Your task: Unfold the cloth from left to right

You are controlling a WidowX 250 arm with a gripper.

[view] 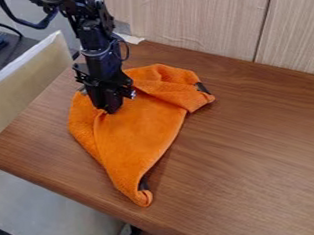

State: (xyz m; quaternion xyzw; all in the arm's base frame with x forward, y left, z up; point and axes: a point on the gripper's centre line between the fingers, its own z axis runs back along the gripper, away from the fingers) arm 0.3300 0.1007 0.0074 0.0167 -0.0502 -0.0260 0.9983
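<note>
The cloth [144,133] lies on the tabletop [255,148], towards the left from where I stand, and it's a lopsided, crumpled thing: bright orange, with a soft, fuzzy nap. The near end narrows to a rounded, curled tip close to the front edge of the wood, with a dark patch [143,183] beside it. Along its left side runs a long, narrow fold. At the far end it bunches into thick, rounded ridges, and a lobe pokes out to the right with a dark tag [202,88] near its corner. Between these, the middle lies smoother.

The pincer [110,111] points down onto the upper left part of the cloth, right by a crease; whether it's clenched on the fabric or released, I can't tell. Above it the arm [99,50] is black and jointed, all angular pieces, a thin cable looping at its side.

The tabletop is brown with streaky wood grain. Behind it stands a pale wall [187,20], finely striped up and down, split by a dark seam. Off to the left, a cream panel [27,82] with a whitish top edge slants alongside.
</note>
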